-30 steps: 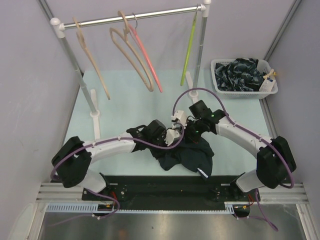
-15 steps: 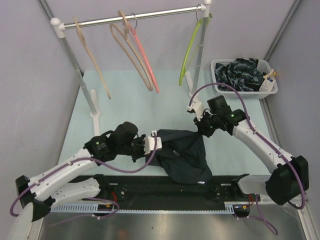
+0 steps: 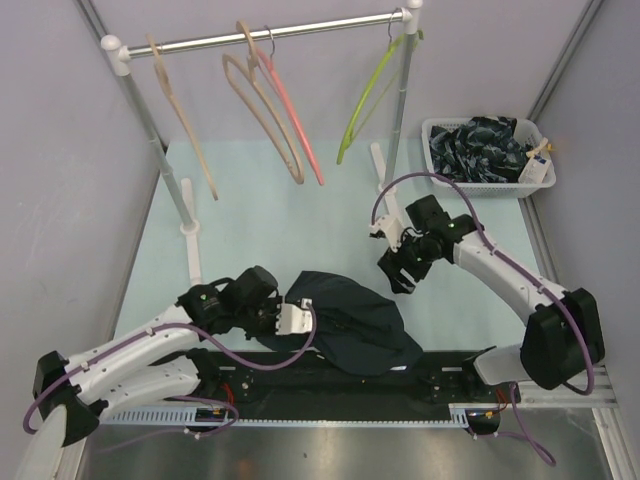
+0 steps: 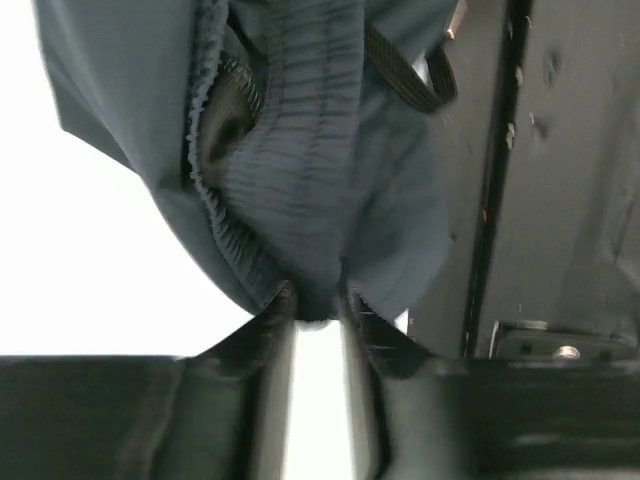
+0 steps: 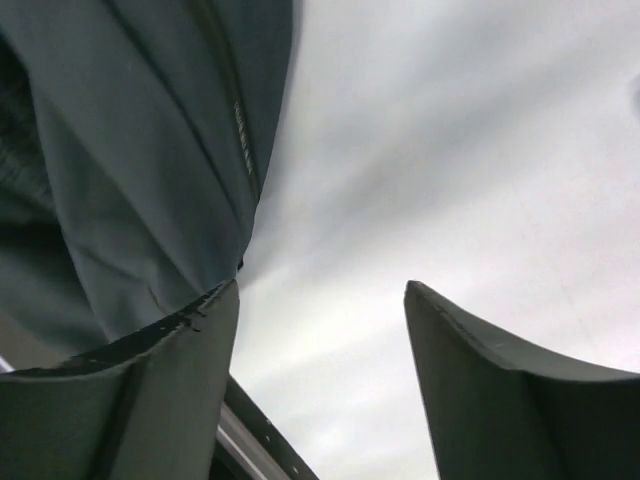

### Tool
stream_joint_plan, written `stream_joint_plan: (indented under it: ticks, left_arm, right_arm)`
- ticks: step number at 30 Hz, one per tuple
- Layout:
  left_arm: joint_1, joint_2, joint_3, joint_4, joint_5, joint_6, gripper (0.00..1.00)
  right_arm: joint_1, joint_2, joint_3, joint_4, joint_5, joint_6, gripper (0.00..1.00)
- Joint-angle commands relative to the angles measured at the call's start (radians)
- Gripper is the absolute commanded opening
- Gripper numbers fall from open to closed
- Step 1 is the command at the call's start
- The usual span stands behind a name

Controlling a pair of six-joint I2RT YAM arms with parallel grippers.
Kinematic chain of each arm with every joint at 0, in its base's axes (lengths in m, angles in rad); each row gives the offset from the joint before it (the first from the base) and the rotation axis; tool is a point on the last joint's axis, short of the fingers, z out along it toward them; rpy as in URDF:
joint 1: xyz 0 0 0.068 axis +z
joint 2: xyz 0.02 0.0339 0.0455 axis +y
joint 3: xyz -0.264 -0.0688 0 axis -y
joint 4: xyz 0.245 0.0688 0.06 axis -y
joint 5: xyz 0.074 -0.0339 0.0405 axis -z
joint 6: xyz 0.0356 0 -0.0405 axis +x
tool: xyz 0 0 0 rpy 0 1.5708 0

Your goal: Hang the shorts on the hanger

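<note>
The dark navy fabric shorts [image 3: 352, 322] lie in a crumpled heap on the near part of the pale mint-green table [image 3: 280, 215], a little right of centre, and their near edge spills onto the black base rail [image 3: 330, 385]. The left gripper [image 3: 305, 321] reaches in from the left and meets the left edge of the heap. In the left wrist view its two fingers are slightly apart at a fold of the gathered, ribbed waistband [image 4: 300, 170], with the cloth right at the tips but not pinched.

The right gripper [image 3: 397, 278] hangs over the table just beyond the far right side of the shorts, not touching them. In the right wrist view its fingers [image 5: 150, 380] are spread wide with only bare table between them, and the dark cloth sits beside the left finger.

The thin lime-green plastic hanger [image 3: 362, 103] hangs by its hook at the right end of the metal clothes rail [image 3: 270, 33] at the far side, tilted down to the left, well apart from the shorts. Two beige wooden hangers [image 3: 188, 125] and a pink hanger [image 3: 297, 120] hang further left on the same rail. A white plastic basket [image 3: 440, 185] of dark patterned cloth stands at the far right corner
</note>
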Motion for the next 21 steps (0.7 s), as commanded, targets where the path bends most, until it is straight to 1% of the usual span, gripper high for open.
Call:
stream_joint_plan:
  ticks: [1,2,3,4,5,6,7,9,10,12,13,15,17,18,21]
  left_arm:
    - [-0.002,0.004,0.009,-0.069,0.066,0.068,0.38]
    - [-0.002,0.009,0.011,-0.077,0.084,0.072,0.44]
    - [-0.001,0.017,0.012,-0.083,0.109,0.074,0.47]
    - [-0.001,0.017,0.009,-0.077,0.115,0.068,0.49]
    - [0.002,0.018,0.008,-0.074,0.12,0.063,0.53]
    - [0.008,0.018,0.008,-0.072,0.131,0.057,0.56]
    - [0.013,0.014,0.008,-0.069,0.15,0.053,0.58]
    - [0.022,0.008,0.009,-0.063,0.166,0.049,0.61]
    - [0.027,-0.003,0.012,-0.061,0.171,0.046,0.64]
    - [0.041,-0.014,0.018,-0.058,0.183,0.046,0.67]
    - [0.042,-0.025,0.02,-0.057,0.19,0.045,0.7]
    - [0.045,-0.029,0.02,-0.051,0.192,0.042,0.72]
    - [0.047,-0.019,0.017,-0.049,0.192,0.042,0.73]
    - [0.047,-0.013,0.017,-0.054,0.192,0.043,0.73]
    - [0.054,0.012,0.024,-0.052,0.204,0.034,0.74]
  right_arm:
    - [-0.034,-0.143,0.006,-0.112,-0.12,-0.161,0.76]
    - [-0.039,-0.167,0.001,-0.131,-0.138,-0.197,0.76]
    - [-0.042,-0.19,-0.005,-0.17,-0.175,-0.297,0.77]
    - [-0.042,-0.214,-0.016,-0.186,-0.187,-0.345,0.77]
    - [-0.042,-0.275,-0.045,-0.195,-0.201,-0.4,0.77]
    - [-0.043,-0.305,-0.065,-0.203,-0.215,-0.448,0.77]
    - [-0.04,-0.34,-0.08,-0.221,-0.238,-0.541,0.76]
    - [-0.028,-0.423,-0.129,-0.256,-0.263,-0.623,0.76]
    - [-0.027,-0.449,-0.144,-0.266,-0.272,-0.71,0.76]
    - [-0.022,-0.532,-0.207,-0.278,-0.286,-0.789,0.77]
    - [-0.014,-0.559,-0.233,-0.28,-0.287,-0.869,0.78]
    - [0.0,-0.657,-0.307,-0.248,-0.275,-0.936,0.78]
    - [0.038,-0.719,-0.35,-0.214,-0.261,-1.004,0.77]
    - [0.056,-0.763,-0.37,-0.174,-0.251,-1.014,0.76]
    - [0.127,-0.803,-0.408,-0.093,-0.232,-1.013,0.75]
